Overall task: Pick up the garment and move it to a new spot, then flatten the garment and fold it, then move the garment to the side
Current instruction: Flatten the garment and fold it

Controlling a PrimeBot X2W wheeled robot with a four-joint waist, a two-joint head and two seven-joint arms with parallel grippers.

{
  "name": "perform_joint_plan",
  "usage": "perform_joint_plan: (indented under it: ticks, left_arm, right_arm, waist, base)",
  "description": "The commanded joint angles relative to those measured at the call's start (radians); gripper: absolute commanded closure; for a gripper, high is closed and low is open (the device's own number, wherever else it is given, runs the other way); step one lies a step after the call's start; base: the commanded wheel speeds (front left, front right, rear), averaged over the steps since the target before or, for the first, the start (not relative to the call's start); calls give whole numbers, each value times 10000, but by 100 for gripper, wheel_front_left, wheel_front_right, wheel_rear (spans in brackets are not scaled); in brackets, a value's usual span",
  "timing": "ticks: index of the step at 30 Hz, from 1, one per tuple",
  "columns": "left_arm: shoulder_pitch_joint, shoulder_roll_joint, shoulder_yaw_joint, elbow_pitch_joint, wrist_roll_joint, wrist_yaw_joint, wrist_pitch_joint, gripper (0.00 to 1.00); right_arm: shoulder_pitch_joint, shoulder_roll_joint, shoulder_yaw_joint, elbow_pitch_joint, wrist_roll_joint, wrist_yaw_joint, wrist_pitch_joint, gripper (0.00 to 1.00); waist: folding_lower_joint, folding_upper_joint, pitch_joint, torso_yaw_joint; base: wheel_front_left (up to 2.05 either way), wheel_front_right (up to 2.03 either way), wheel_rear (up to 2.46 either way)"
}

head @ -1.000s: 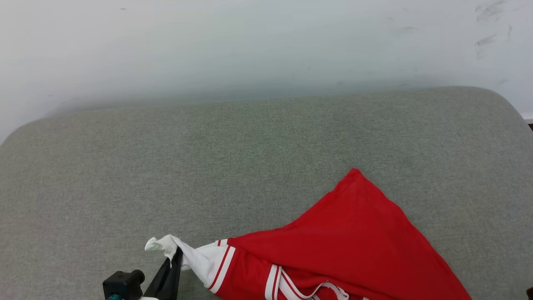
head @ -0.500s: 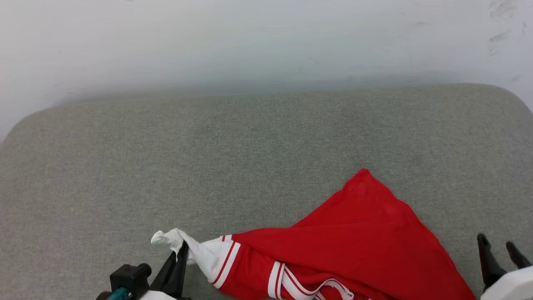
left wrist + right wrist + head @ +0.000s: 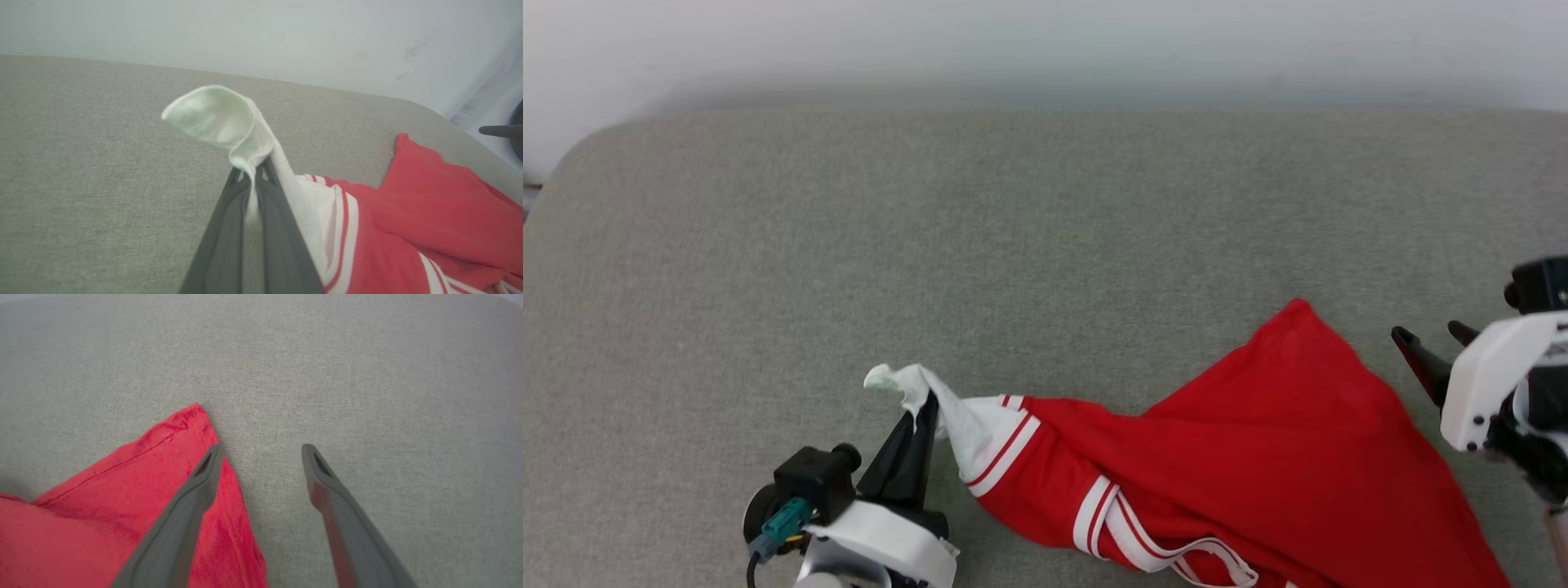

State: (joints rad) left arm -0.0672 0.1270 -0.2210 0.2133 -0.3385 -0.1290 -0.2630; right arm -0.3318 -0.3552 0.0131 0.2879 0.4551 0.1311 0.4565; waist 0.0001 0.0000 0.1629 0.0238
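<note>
Garment [image 3: 1241,465] sleeve pinched in left hand [image 3: 929,400], right hand [image 3: 1427,329] spread, seemingly hovering

You have the shirt [image 3: 1241,457] lying on the cushion [image 3: 931,245], at five o'clock from its middle. Its sleeve end reaches toward seven o'clock and sits pinched in the left gripper [image 3: 925,406]. The right gripper [image 3: 1429,331], fingers spread, is at three o'clock, just beside the shirt's far corner. The wall [image 3: 1013,41] stands behind at twelve.
</note>
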Motion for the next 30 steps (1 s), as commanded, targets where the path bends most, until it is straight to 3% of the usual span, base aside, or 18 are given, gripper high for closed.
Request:
perform_joint_plan:
  ticks: [1, 7, 19, 20, 21, 22, 30]
  left_arm:
    - [-290, -28, -83, -86, 43, -13, -22, 100]
    - [-753, -139, -335, -381, 66, -24, -22, 100]
    - [-1159, -201, -536, -663, -37, -26, -22, 100]
    - [-1167, -202, -540, -659, -52, -26, -22, 100]
    - [-1178, -211, -548, -655, -68, -26, -22, 100]
    - [-1189, -218, -557, -649, -68, -26, -22, 100]
    - [-1122, -85, -402, -584, -110, -27, -22, 100]
  right_arm:
    - [-525, -325, 426, 87, 157, -5, 766, 0]
    - [-1903, -1156, 2042, 331, 457, -7, 2484, 0]
    - [-2597, -1478, 5046, 2482, 1581, -2, 2806, 0]
    - [-2493, -1444, 5249, 2681, 1765, 11, 3020, 47]
    - [-2434, -1425, 5433, 2854, 1934, 13, 3171, 69]
    - [-2412, -1399, 5555, 3015, 2157, 14, 3297, 100]
    - [-3360, -1703, 5952, 3135, 2807, 7, 2655, 100]
  waist:
    - [-1, 0, 470, 360]
    - [-1, 0, 1072, 781]
    - [-1, 0, 1724, 1140]
    - [-1, 0, 1744, 1152]
    - [-1, 0, 1759, 1160]
    - [-1, 0, 1772, 1164]
    - [-1, 0, 1407, 1050]
  base:
    - [0, 0, 0]
    - [0, 0, 0]
    - [0, 0, 0]
    - [0, 0, 0]
    - [0, 0, 0]
    - [0, 0, 0]
    - [0, 0, 0]
